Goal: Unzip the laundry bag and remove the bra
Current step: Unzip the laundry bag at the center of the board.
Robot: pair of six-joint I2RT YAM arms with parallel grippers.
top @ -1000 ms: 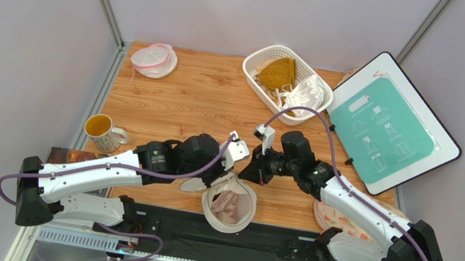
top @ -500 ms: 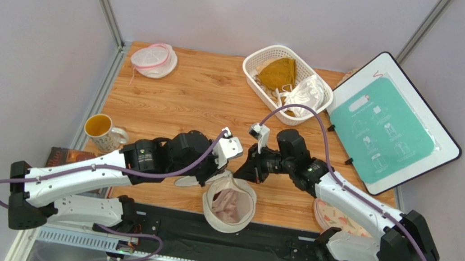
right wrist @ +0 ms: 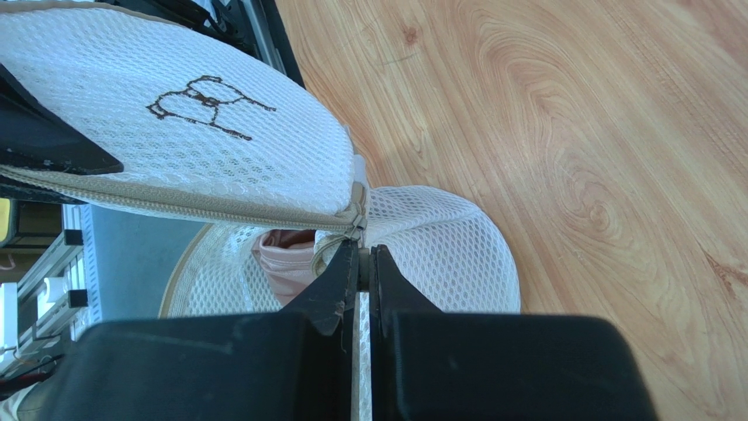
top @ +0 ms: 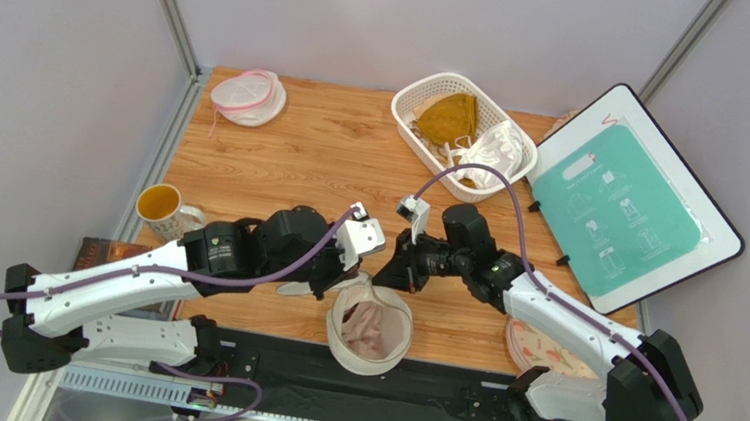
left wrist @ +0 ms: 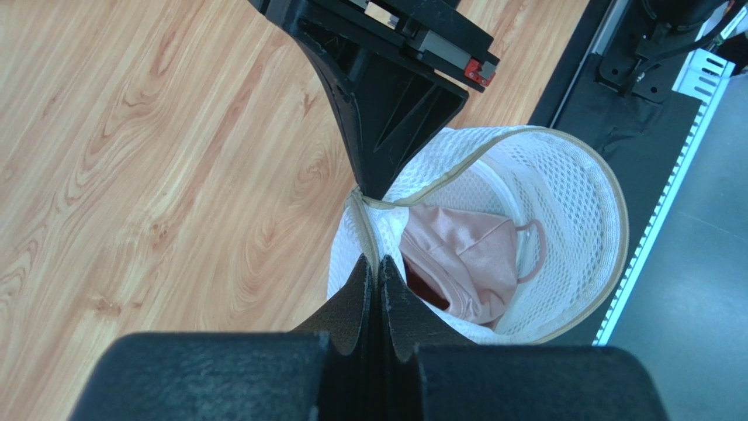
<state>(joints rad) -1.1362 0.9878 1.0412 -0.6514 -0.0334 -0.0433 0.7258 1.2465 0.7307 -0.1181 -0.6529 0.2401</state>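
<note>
Left pincer and right pincer each pinch the laundry bag, mouth seemingly upward.

Much of bra visible through laundry bag's open mouth.

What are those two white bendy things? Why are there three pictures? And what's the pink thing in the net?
Those are two robot arms, each ending in a two-finger pincher called a gripper. The big picture looks down from above; the other two come from small cameras on each wrist. The left gripper and the right gripper are both pinched shut on the edge of the laundry bag, a white net bag that is zipped open. The pink thing inside is a bra. Also on the wooden table: a mug, a basket of clothes and a teal board.
</note>
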